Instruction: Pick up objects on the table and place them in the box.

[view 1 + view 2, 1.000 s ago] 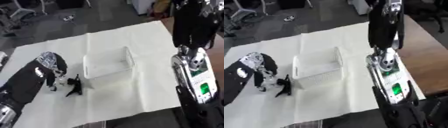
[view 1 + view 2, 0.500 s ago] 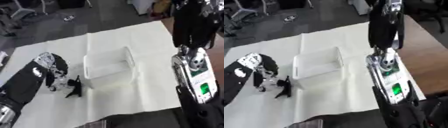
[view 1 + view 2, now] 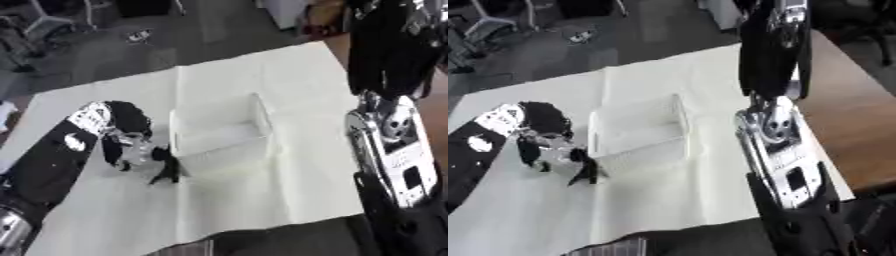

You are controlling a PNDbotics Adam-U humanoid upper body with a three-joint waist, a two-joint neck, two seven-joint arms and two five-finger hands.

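A white plastic box stands on the white cloth in the middle of the table. Left of it, my left hand reaches down with its fingers curled round a small black object with a pale part. The object's lower end is at the cloth, close to the box's near left corner. I cannot make out what the object is. My right arm, black and silver, hangs along the right side above the table edge; its hand shows only in part.
Brown bare tabletop lies right of the cloth. Office chairs and a small item on the floor are beyond the table's far edge. Inside the box I see nothing.
My left hand and the black object have shifted a little to the right, closer to the box's corner. The box and the right arm have stayed put.
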